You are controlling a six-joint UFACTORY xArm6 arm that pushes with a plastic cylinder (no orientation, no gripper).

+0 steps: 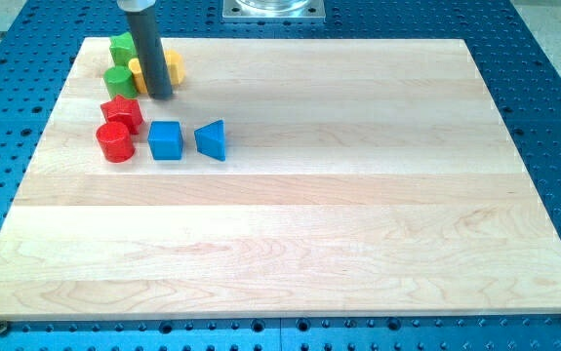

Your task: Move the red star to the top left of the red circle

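Observation:
The red star lies at the board's upper left, touching the top of the red circle, which is a short red cylinder just below it. My tip is down on the board a little above and to the right of the red star, apart from it. The rod stands in front of two yellow blocks, partly hiding them.
A green circle sits just above the red star, and a green star above that. A blue cube and a blue triangle lie right of the red circle. The wooden board rests on a blue perforated table.

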